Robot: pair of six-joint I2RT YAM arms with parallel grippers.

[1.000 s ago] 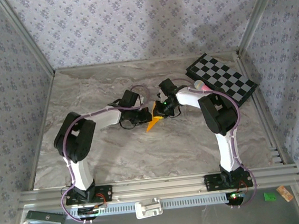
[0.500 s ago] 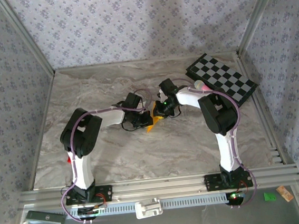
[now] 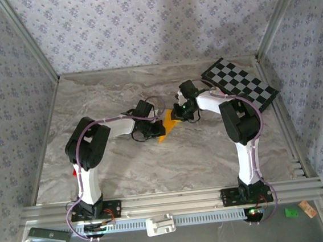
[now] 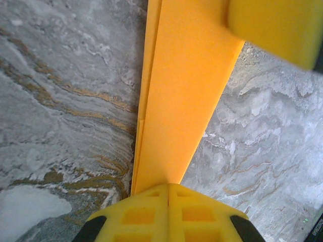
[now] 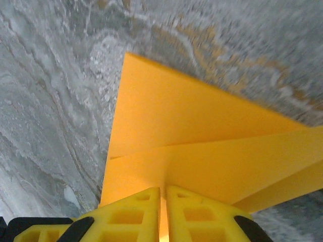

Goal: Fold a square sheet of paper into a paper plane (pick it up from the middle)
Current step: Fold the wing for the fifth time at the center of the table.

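Pinched from one side, the half-folded paper plane (image 3: pixel 166 125) is held near the middle of the table (image 3: pixel 114 160). The left gripper (image 4: pixel 168 196) is clenched on its narrow end, and the right gripper (image 5: pixel 163 199) is pressing along the layered flaps. Probably the layers are held aligned in this way so that a crease can be pressed.
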